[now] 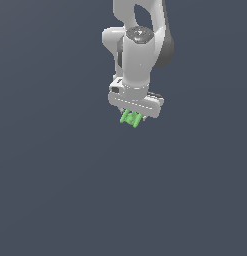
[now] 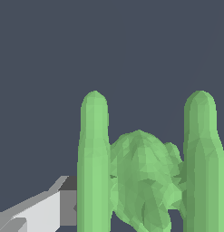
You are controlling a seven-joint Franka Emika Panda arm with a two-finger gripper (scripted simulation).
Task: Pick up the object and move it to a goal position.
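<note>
In the exterior view the white gripper (image 1: pixel 133 116) points down, and the object (image 1: pixel 130 119), a tiny bright green H-like piece, sits right under its hand between the fingers. It is much narrower than the hand. The wrist view shows the object (image 2: pixel 140 176) very close: two upright green bars joined by a lumpy cross piece. One grey-white finger (image 2: pixel 45 210) presses against the outside of one bar; the other finger is out of that view. The gripper looks shut on the object.
Everything around the arm (image 1: pixel 140 45) is a plain dark grey-blue surface with no other objects, edges or markers visible in either view.
</note>
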